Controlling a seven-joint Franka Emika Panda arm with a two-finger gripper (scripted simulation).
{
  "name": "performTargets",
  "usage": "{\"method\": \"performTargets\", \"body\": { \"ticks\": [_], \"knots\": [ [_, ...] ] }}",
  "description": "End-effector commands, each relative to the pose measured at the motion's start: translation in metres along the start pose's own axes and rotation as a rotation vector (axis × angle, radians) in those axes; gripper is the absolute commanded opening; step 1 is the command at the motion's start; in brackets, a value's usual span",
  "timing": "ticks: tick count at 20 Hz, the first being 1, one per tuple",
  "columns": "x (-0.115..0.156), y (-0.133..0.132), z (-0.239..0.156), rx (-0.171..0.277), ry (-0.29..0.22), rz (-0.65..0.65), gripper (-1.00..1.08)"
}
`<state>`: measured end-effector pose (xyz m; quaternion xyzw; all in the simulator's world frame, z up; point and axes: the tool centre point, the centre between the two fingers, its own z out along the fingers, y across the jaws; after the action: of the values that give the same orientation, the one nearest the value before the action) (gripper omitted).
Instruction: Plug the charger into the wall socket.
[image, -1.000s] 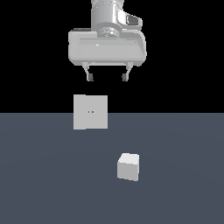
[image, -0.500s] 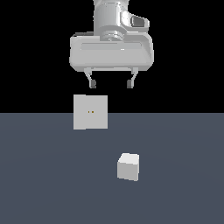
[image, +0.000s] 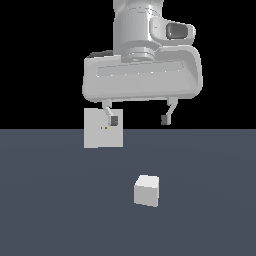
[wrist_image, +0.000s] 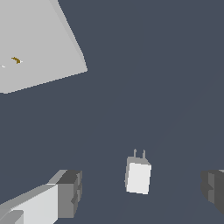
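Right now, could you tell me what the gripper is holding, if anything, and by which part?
Nothing is held: the gripper is open above the floor, and the charger lies apart below it.

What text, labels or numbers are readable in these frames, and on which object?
None: no words, brand names, numbers or signs are readable in either view.
The charger is a plain off-white block with two prongs, unmarked.
The wall socket carries only two tiny orange dots at its centre, no lettering.
The gripper and its grey housing show no printing either.
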<state>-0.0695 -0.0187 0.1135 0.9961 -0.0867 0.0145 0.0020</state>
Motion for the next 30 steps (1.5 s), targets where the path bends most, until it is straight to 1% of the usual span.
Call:
{"method": "performTargets", "body": {
  "ticks": [1,6,11,20,30],
  "knots": [
    [-0.013,0.006,0.014,-0.001,0.000,0.038,1.00],
    [-0.032,0.014,0.035,-0.003,0.000,0.093,1.00],
    [-0.043,0.017,0.047,-0.003,-0.001,0.122,1.00],
    [-0.045,0.018,0.053,-0.003,-0.002,0.126,1.00],
    [-0.047,0.018,0.092,-0.002,-0.001,0.128,1.00]
  ]
}}
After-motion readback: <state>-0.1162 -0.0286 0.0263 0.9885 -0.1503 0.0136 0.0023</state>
